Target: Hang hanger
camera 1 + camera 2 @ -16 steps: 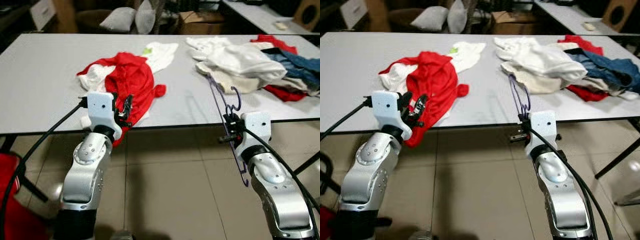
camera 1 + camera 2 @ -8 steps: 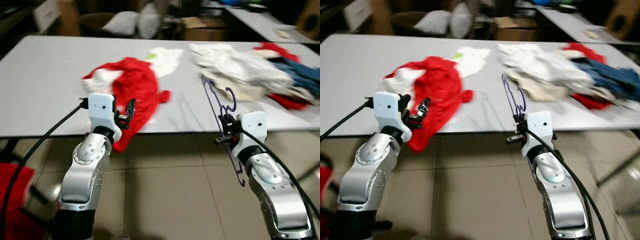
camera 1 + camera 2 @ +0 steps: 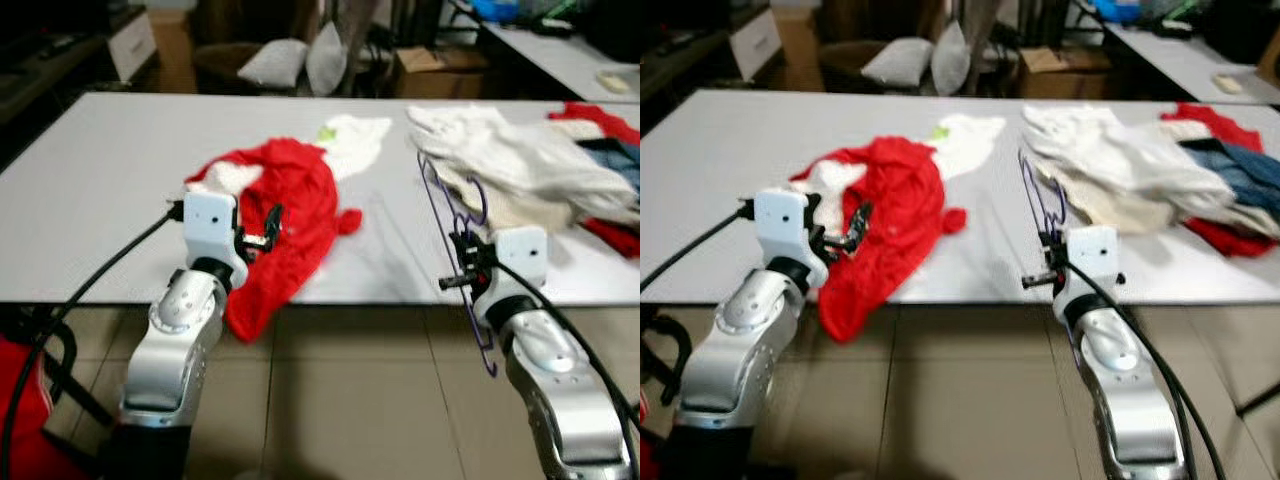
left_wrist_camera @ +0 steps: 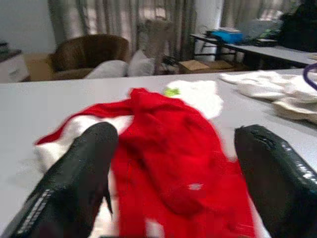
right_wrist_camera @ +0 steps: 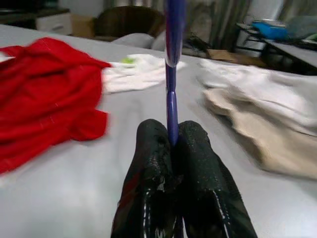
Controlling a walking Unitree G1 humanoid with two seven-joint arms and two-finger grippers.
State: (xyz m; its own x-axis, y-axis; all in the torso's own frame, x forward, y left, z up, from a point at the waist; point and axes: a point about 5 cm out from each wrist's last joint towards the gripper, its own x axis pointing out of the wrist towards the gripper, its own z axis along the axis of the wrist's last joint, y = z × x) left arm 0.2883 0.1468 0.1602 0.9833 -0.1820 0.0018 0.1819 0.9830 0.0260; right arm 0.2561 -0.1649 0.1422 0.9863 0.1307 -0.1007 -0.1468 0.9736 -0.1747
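Grey tabletop (image 3: 100, 180) ahead: right gripper (image 5: 171, 144) clamps the purple hanger (image 3: 445, 205), long axis running away toward the clothes; left gripper (image 3: 262, 228) gapes at the red shirt (image 3: 290, 190).

Soft indoor light, dim background, slight motion blur throughout (wrist views blur worst at the near edges).

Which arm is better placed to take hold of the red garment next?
Left. The left gripper is open, right at the red garment; the right gripper is shut on the purple hanger.
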